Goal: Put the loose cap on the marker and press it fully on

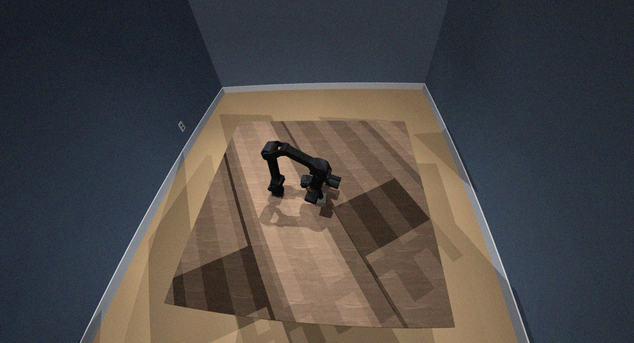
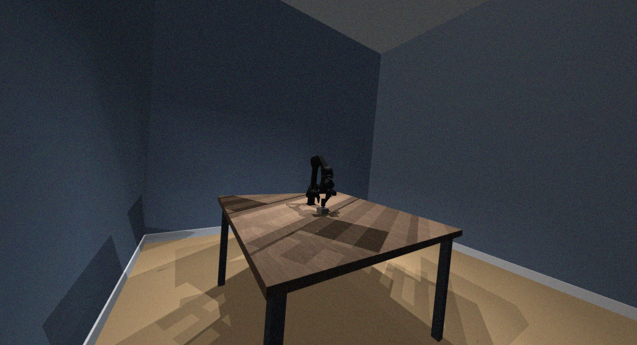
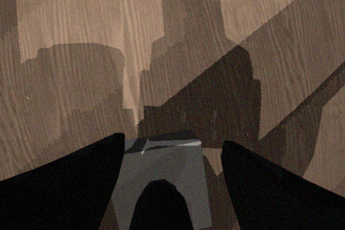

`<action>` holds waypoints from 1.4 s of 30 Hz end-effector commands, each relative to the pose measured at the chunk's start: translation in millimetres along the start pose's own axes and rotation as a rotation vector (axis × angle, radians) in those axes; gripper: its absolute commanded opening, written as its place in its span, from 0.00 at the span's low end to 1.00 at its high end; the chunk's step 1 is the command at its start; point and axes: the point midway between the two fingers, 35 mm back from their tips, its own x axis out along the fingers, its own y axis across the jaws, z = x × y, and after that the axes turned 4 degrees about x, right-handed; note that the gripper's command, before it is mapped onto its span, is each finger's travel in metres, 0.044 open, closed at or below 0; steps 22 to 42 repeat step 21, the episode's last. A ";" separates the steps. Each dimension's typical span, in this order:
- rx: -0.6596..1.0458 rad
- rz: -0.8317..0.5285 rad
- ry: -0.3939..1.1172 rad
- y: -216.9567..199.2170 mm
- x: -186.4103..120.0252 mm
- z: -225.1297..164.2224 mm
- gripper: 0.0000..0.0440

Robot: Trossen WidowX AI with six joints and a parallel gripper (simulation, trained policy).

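The grey holder block (image 1: 321, 203) (image 2: 322, 211) (image 3: 172, 165) sits on the table. A dark upright shape, the cap (image 3: 162, 205), stands over the block in the wrist view, and it hides the marker beneath it. How far down the cap sits cannot be seen. My gripper (image 2: 323, 199) (image 3: 174, 145) is open, low over the block. Its two black fingers stand apart on either side of the cap, with a gap visible on both sides. In the top view the gripper partly hides the block.
The wooden table (image 1: 301, 270) (image 2: 249, 218) carries the arm (image 1: 297, 155) (image 2: 314, 173), whose base stands near the block. Broad dark shadows cross the table top. The table edge (image 2: 365, 264) faces the exterior view. Dark blue walls surround the room.
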 end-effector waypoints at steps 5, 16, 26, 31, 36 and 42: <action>0.000 -0.025 0.010 -1.5 1.0 9.7 0.97; 0.001 -0.054 0.123 -4.0 -27.6 6.6 1.00; 0.006 -0.063 0.159 -3.4 -40.3 7.7 1.00; 0.006 -0.063 0.159 -3.4 -40.3 7.7 1.00; 0.006 -0.063 0.159 -3.4 -40.3 7.7 1.00; 0.006 -0.063 0.159 -3.4 -40.3 7.7 1.00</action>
